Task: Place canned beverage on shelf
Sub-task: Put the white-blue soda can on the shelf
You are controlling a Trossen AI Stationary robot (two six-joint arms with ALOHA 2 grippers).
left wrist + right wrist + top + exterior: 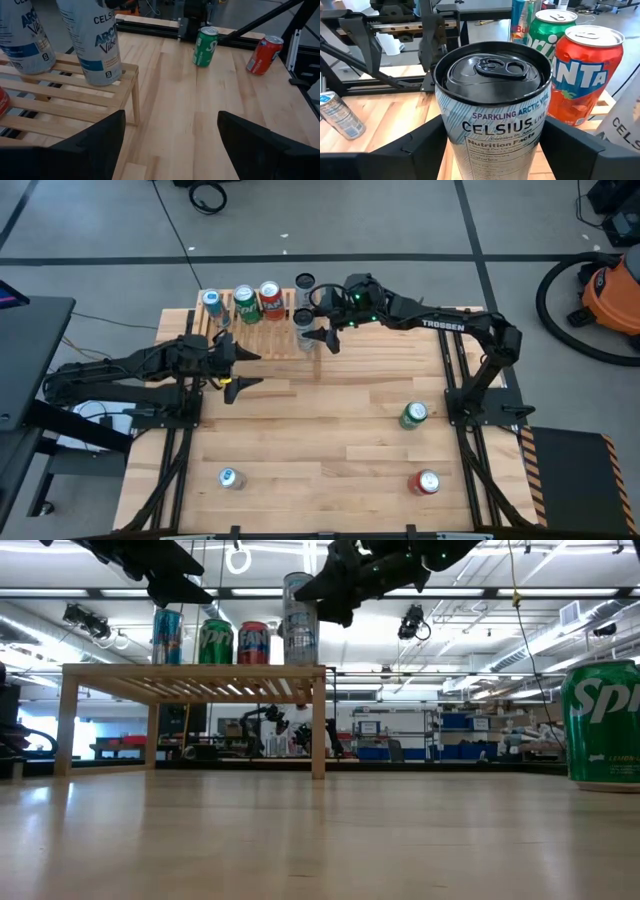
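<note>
Here, a white "CELSIUS Sparkling Arctic Vibe" can (492, 120) stands upright on the wooden shelf (262, 332) beside a Fanta can (585, 80) and a Sprite can (551, 25), the right gripper (318, 322) jaws parted around it, the left gripper (238, 369) jaws open and empty above the tabletop (320, 440).

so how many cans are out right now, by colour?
white Celsius cans: 2
green cans: 2
blue-and-silver cans: 2
orange Fanta can: 1
red can: 1
Total: 8
</note>
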